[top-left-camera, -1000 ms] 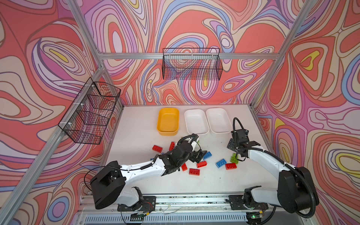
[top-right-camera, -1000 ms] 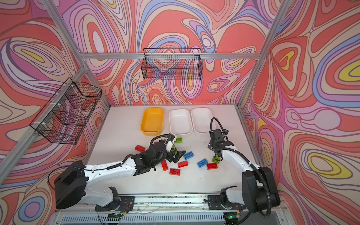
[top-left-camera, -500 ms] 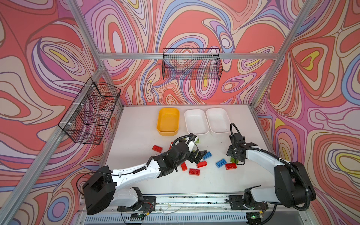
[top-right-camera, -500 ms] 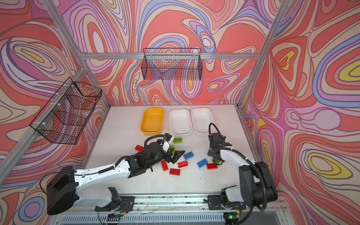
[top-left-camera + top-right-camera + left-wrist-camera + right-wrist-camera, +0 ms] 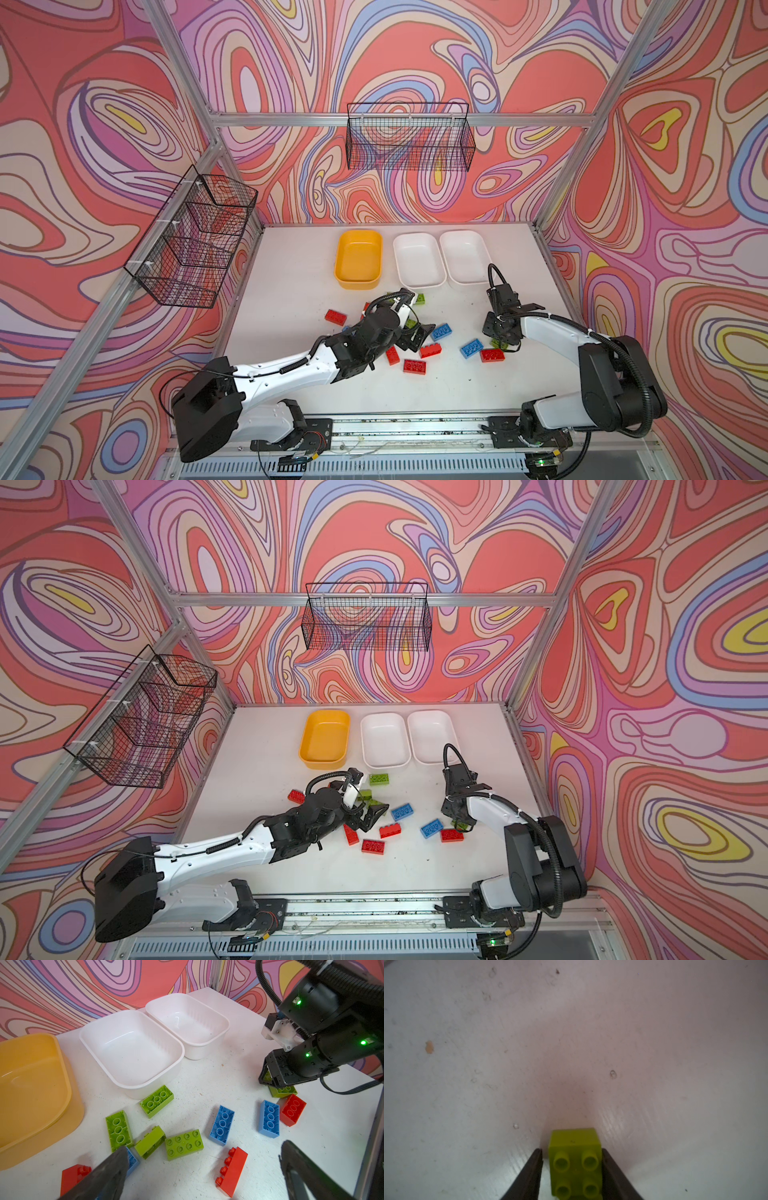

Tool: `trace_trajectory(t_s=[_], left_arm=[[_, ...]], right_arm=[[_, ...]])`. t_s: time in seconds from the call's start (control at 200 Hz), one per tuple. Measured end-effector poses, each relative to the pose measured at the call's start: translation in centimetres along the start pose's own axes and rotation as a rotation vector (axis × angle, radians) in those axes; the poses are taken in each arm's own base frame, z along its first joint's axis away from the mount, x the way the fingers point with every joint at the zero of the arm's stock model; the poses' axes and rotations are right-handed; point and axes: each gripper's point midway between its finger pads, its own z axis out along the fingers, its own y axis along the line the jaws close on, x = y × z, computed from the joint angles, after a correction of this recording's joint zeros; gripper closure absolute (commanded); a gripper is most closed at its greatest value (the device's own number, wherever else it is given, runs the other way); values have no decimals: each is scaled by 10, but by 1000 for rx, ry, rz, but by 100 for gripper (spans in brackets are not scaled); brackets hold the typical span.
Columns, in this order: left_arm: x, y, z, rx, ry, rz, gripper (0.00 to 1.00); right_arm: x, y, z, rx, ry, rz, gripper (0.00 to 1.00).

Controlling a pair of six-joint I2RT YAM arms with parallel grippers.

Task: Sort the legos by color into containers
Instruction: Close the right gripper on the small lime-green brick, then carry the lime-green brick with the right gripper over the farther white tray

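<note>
Red brick, blue brick just beside right gripper

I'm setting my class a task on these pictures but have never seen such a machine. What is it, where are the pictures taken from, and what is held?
It is a robot with two arms at a white table. Two pictures look down from above; two come from cameras on the wrists. Red, blue and green bricks lie scattered on the table; beyond them stand an empty yellow tub and two empty white tubs. The left hand is wide open over the bricks, holding nothing. The right hand straddles a green brick on the table; a thin gap shows on one side, so a grip is not certain.
</note>
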Motion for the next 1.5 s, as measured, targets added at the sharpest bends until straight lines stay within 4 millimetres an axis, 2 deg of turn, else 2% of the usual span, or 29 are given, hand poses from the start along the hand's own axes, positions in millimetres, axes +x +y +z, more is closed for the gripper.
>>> trace_trajectory(t_s=[0.245,0.426,0.586,0.681,0.806,0.866,0.931,1.006,1.061,1.197,1.287,1.392,1.502], left_arm=[[-2,3,-3,-14,-5,-3,0],[0,5,-5,-23,5,0,0],[4,9,-8,-43,26,6,0],[6,12,-10,-57,36,10,0],[6,16,-12,-75,38,12,0],[4,18,-14,-86,29,10,0],[2,20,-14,-98,23,11,0],[-1,23,-15,-116,15,14,0],[-4,25,-15,-132,5,13,0],[-10,27,-14,-146,-21,3,0],[-12,30,-12,-157,-28,-1,0],[-12,34,-8,-174,-23,-1,0],[-16,38,-5,-192,-22,-4,0]], right_arm=[[-7,6,4,-5,-4,-25,71],[-12,9,4,-6,-14,-35,73],[-28,16,-10,-24,-43,-44,73],[-56,32,-29,-67,-105,-44,73],[-105,60,-61,-145,-210,-42,73],[-127,75,-70,-172,-244,-43,73],[-148,91,-70,-190,-263,-51,73],[-170,112,-60,-205,-267,-63,73],[-185,129,-46,-216,-260,-69,73],[-213,165,4,-217,-229,-82,72],[-222,180,36,-209,-210,-89,68],[-225,191,64,-198,-187,-102,53],[-226,196,72,-208,-184,-114,28]])
